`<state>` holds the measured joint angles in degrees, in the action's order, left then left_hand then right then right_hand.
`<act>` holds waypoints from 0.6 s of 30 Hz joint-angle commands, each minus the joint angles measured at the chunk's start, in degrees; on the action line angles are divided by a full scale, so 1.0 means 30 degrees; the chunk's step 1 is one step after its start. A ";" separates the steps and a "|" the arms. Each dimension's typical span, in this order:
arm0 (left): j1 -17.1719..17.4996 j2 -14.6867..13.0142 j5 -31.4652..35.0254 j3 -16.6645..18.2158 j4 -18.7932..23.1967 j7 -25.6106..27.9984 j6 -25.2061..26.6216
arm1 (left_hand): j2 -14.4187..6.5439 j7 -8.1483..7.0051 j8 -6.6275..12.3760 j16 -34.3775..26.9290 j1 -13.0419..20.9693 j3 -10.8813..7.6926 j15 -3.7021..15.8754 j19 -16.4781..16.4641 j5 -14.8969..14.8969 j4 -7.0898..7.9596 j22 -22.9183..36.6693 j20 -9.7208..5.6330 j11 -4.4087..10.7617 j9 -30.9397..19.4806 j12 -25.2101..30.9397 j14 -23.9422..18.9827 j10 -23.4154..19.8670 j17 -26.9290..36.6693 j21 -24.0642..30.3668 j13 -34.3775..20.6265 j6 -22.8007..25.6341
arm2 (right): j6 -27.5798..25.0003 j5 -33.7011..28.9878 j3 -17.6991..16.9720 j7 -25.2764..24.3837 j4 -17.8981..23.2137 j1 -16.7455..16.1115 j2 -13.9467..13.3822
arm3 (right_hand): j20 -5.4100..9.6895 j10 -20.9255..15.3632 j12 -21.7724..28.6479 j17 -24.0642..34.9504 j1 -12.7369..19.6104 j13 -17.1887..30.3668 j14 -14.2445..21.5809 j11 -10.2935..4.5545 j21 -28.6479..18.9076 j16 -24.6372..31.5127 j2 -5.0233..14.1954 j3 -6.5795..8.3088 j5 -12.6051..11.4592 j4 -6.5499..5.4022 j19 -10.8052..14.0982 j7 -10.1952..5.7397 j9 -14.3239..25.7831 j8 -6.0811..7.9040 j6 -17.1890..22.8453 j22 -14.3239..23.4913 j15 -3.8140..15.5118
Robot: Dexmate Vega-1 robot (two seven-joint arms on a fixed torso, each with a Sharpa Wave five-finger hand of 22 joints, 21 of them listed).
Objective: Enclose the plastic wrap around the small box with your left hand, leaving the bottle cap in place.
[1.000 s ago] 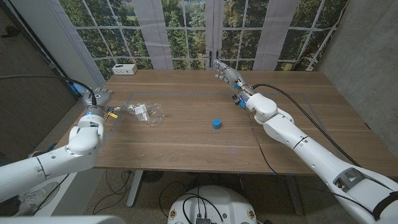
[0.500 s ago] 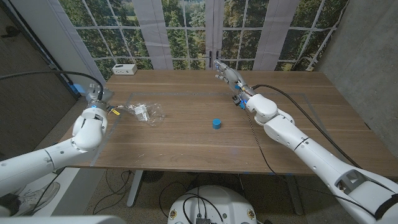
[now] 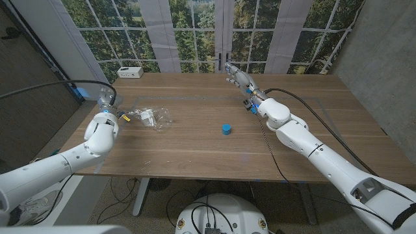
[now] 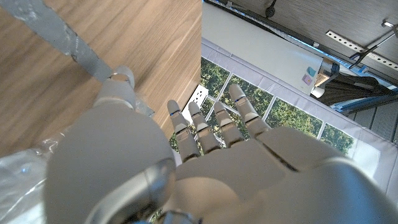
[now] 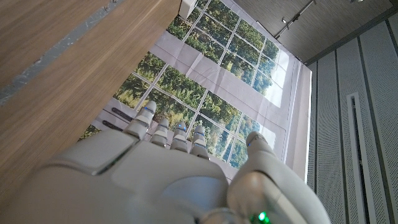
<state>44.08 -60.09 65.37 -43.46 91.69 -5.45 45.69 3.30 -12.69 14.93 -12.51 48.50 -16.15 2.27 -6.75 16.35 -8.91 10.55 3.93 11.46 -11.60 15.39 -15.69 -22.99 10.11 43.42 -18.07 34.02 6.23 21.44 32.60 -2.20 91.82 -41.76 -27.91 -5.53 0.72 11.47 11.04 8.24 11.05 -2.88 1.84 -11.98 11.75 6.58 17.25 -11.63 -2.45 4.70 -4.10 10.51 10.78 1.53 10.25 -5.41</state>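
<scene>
The big wooden table [image 3: 195, 140] filled the middle of the room, with tall windows and green trees behind it. A strip of grey tape [image 3: 195, 98] ran across the far part of the table top.

The robot's left hand [image 3: 106, 99] was at the left side of the table, just left of the plastic wrap [image 3: 151, 117]. In the left wrist view the left hand [image 4: 205, 155] had its fingers [image 4: 217, 124] straight and a little apart, and it held nothing. The edge of the crinkly plastic wrap [image 4: 25, 171] showed right beside it.

The robot's right hand [image 3: 234, 73] was at the far side of the table, right of the middle, well away from the wrap. In the right wrist view the right hand [image 5: 168, 174] also had straight fingers [image 5: 177, 138] and held nothing.

The see-through wrap lay crumpled on the left part of the table. A small box [image 3: 147, 117] lay inside it, but the wrap looked loose around it.

The blue bottle cap [image 3: 225, 129] sat by itself near the middle of the table, apart from the wrap and from both hands.

A small white box [image 3: 130, 72] sat at the far left corner.
</scene>
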 commanded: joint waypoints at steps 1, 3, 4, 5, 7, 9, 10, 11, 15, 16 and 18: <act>-0.0687 0.1657 0.0623 -0.0638 -0.2458 0.2353 -0.0719 | -0.0444 0.0067 0.0602 -0.0164 0.0880 0.0133 0.2454 -0.0631 0.0007 0.0084 0.0070 -0.0249 0.0165 -0.0089 0.0292 -0.0715 -0.1054 0.0103 0.0037 0.0004 0.2268 | 0.0058 0.0076 0.0060 0.0224 -0.0602 0.0391 0.0204 | -0.0115 0.0119 -0.0002 0.0058 0.0000 0.0109 -0.0011 0.0101 0.0079 -0.0078 -0.0162 0.0140 0.0036 0.0058 -0.0061 0.0051 0.0056 0.0052 0.0028 0.0042 -0.0208; -0.0901 0.1935 0.0700 -0.0819 -0.2853 0.2378 -0.0680 | -0.0361 -0.0021 0.0637 -0.0167 0.0901 0.0251 0.2535 -0.0797 -0.0084 0.0112 0.0072 -0.0345 0.0154 -0.0082 0.0268 -0.0827 -0.1116 0.0110 0.0057 0.0001 0.2580 | 0.0119 -0.0072 0.0089 0.0155 -0.0655 0.0435 0.0199 | -0.0112 0.0132 -0.0007 0.0056 0.0003 0.0109 -0.0017 0.0073 0.0077 -0.0082 -0.0170 0.0141 0.0036 0.0064 -0.0055 0.0050 0.0056 0.0052 0.0026 0.0042 -0.0207; -0.0978 0.2132 0.0969 -0.0996 -0.3264 0.2862 -0.0515 | -0.0440 -0.0027 0.0656 -0.0185 0.0993 0.0230 0.2582 -0.0804 -0.0099 0.0106 0.0074 -0.0363 0.0166 -0.0082 0.0275 -0.0886 -0.1175 0.0117 0.0049 -0.0002 0.2695 | 0.0069 -0.0049 0.0121 0.0345 -0.0676 0.0519 0.0127 | -0.0124 0.0132 -0.0006 0.0054 0.0005 0.0109 -0.0009 0.0086 0.0076 -0.0080 -0.0177 0.0140 0.0037 0.0067 -0.0053 0.0049 0.0056 0.0054 0.0030 0.0042 -0.0213; -0.1180 0.2167 0.1097 -0.1180 -0.3330 0.2342 -0.0549 | -0.0550 -0.0039 0.0676 -0.0228 0.1233 0.0188 0.2694 -0.0859 -0.0142 0.0052 0.0078 -0.0409 0.0165 -0.0079 0.0299 -0.1060 -0.1323 0.0119 0.0046 -0.0010 0.2904 | 0.0069 -0.0150 0.0097 0.0074 -0.0626 0.0443 0.0186 | -0.0133 0.0139 -0.0009 0.0053 0.0006 0.0109 -0.0015 0.0092 0.0077 -0.0083 -0.0188 0.0138 0.0038 0.0072 -0.0056 0.0056 0.0056 0.0053 0.0027 0.0042 -0.0212; -0.1259 0.2061 0.0223 -0.1007 -0.3077 0.1777 -0.1189 | -0.0556 -0.0040 0.0675 -0.0226 0.1245 0.0195 0.2713 -0.0884 -0.0155 0.0057 0.0079 -0.0445 0.0165 -0.0078 0.0307 -0.1064 -0.1359 0.0122 0.0051 -0.0012 0.2930 | 0.0064 0.0156 0.0044 0.0345 -0.0719 0.0478 0.0211 | -0.0127 0.0127 -0.0004 0.0052 0.0006 0.0110 -0.0012 0.0083 0.0075 -0.0082 -0.0205 0.0133 0.0039 0.0079 -0.0049 0.0042 0.0056 0.0053 0.0026 0.0041 -0.0204; -0.1569 0.2380 0.1050 -0.1606 -0.3719 0.1769 -0.0870 | -0.0520 -0.0035 0.0616 -0.0205 0.1220 0.0242 0.2696 -0.0896 -0.0191 0.0078 0.0081 -0.0459 0.0162 -0.0068 0.0293 -0.1030 -0.1360 0.0130 0.0048 -0.0015 0.2852 | -0.0067 -0.0060 0.0108 0.0313 -0.0624 0.0546 0.0075 | -0.0142 0.0116 0.0001 0.0050 0.0008 0.0109 -0.0005 0.0086 0.0075 -0.0081 -0.0215 0.0132 0.0040 0.0084 -0.0051 0.0039 0.0056 0.0054 0.0028 0.0041 -0.0208; -0.1675 0.2568 0.0977 -0.1673 -0.3919 0.1696 -0.0847 | -0.0491 -0.0033 0.0574 -0.0197 0.1194 0.0276 0.2706 -0.0902 -0.0214 0.0095 0.0082 -0.0471 0.0161 -0.0062 0.0282 -0.1021 -0.1356 0.0137 0.0044 -0.0018 0.2794 | -0.0029 0.0036 0.0066 0.0277 -0.0635 0.0504 0.0141 | -0.0141 0.0132 -0.0006 0.0050 0.0008 0.0109 -0.0010 0.0085 0.0073 -0.0083 -0.0219 0.0131 0.0040 0.0086 -0.0046 0.0042 0.0056 0.0052 0.0022 0.0041 -0.0208; -0.1570 0.2833 0.0772 -0.1580 -0.4345 0.2831 -0.0748 | -0.0463 -0.0034 0.0534 -0.0193 0.1182 0.0307 0.2703 -0.0892 -0.0236 0.0104 0.0083 -0.0491 0.0165 -0.0056 0.0272 -0.1024 -0.1358 0.0141 0.0034 -0.0021 0.2742 | 0.0097 0.0031 0.0062 0.0308 -0.0691 0.0502 0.0155 | -0.0141 0.0125 -0.0003 0.0049 0.0009 0.0110 -0.0005 0.0076 0.0072 -0.0081 -0.0223 0.0131 0.0040 0.0088 -0.0042 0.0025 0.0056 0.0054 0.0026 0.0041 -0.0216; -0.2033 0.3116 0.0866 -0.2060 -0.4900 0.2907 -0.0805 | -0.0639 -0.0038 0.0382 -0.0308 0.1396 0.0265 0.2918 -0.1168 -0.0304 0.0102 0.0093 -0.0685 0.0183 -0.0037 0.0316 -0.1356 -0.1600 0.0184 0.0111 -0.0051 0.2609 | -0.0125 0.0036 0.0128 0.0563 -0.0606 0.0611 -0.0009 | -0.0173 0.0120 0.0000 0.0047 0.0012 0.0110 0.0003 0.0082 0.0067 -0.0080 -0.0235 0.0130 0.0041 0.0095 -0.0029 0.0038 0.0056 0.0053 0.0023 0.0041 -0.0229; -0.2042 0.3225 0.0830 -0.2100 -0.5098 0.3396 -0.0761 | -0.0645 -0.0038 0.0369 -0.0321 0.1416 0.0266 0.2942 -0.1185 -0.0319 0.0102 0.0095 -0.0705 0.0186 -0.0036 0.0329 -0.1406 -0.1656 0.0188 0.0114 -0.0057 0.2612 | -0.0223 0.0032 0.0090 0.0371 -0.0471 0.0528 0.0011 | -0.0177 0.0131 -0.0005 0.0046 0.0014 0.0110 0.0005 0.0090 0.0068 -0.0080 -0.0242 0.0129 0.0041 0.0100 -0.0030 0.0045 0.0056 0.0054 0.0024 0.0041 -0.0231; -0.1989 0.3583 0.0628 -0.2070 -0.5655 0.5084 -0.0606 | -0.0986 -0.0021 0.0545 -0.0391 0.1888 0.0110 0.3036 -0.1437 -0.0470 0.0040 0.0113 -0.0902 0.0199 -0.0060 0.0447 -0.1717 -0.2207 0.0220 0.0183 -0.0119 0.3387 | -0.0128 0.0005 0.0061 0.0393 -0.0455 0.0531 -0.0034 | -0.0180 0.0124 -0.0002 0.0045 0.0017 0.0110 0.0015 0.0096 0.0068 -0.0077 -0.0251 0.0128 0.0041 0.0105 -0.0030 0.0041 0.0056 0.0053 0.0020 0.0041 -0.0233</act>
<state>39.94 -53.06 67.65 -47.54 80.98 1.15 43.70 0.95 -12.78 16.31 -13.16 52.62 -15.41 2.43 -10.08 15.44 -8.60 10.54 1.60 12.03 -11.61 16.20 -19.77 -27.96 10.55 43.45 -18.05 42.34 6.23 21.37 32.80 -1.40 90.22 -40.40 -27.59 -5.53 0.94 11.47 11.04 8.24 11.05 -2.75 2.06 -11.98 11.75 6.58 17.41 -11.63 -2.29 4.70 -4.10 10.51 10.78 1.53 10.25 -5.54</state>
